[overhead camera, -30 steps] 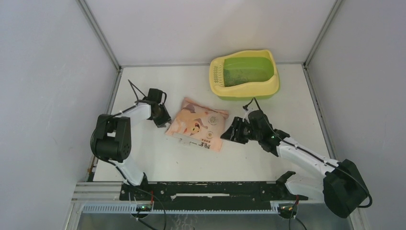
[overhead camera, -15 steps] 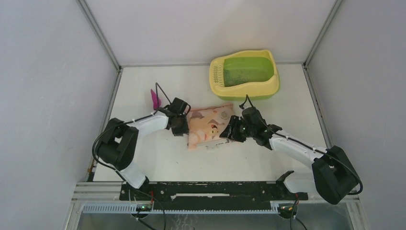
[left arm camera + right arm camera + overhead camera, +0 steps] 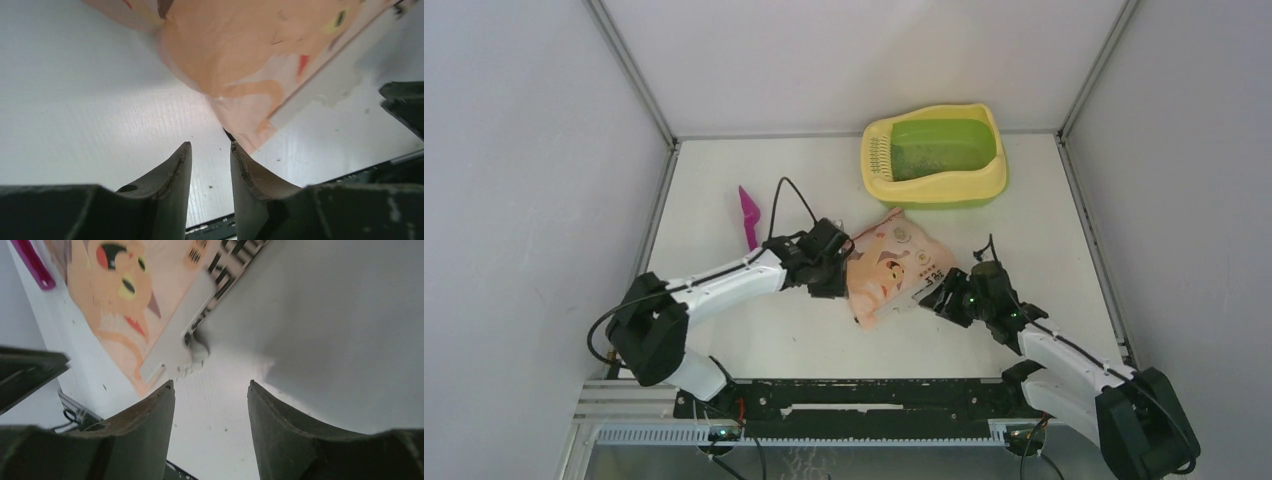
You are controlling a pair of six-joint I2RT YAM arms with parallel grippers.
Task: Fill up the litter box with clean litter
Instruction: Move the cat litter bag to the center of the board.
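The litter box (image 3: 880, 180), pale yellow with a lime-green basin, stands at the back right, with its grille on the left. Litter (image 3: 921, 160) shows as dark specks in the basin. The peach-pink bag (image 3: 889, 272) lies flat just in front of the box. My left gripper (image 3: 839, 268) is at the bag's left edge, with jaws narrowly apart and empty (image 3: 210, 146). The bag's corner (image 3: 246, 136) lies below one fingertip. My right gripper (image 3: 941, 296) is open and empty (image 3: 210, 385), just short of the bag's white sealed edge (image 3: 172, 352).
A magenta scoop (image 3: 750, 214) lies on the table at the left, beyond the left arm. It also shows in the right wrist view (image 3: 32, 262). A few dark specks dot the white table. The enclosure walls stand on both sides and behind.
The bag has slid right and turned, closer to the litter box. My left arm followed it to the right, uncovering the scoop. My right gripper drew back to the right, off the bag.
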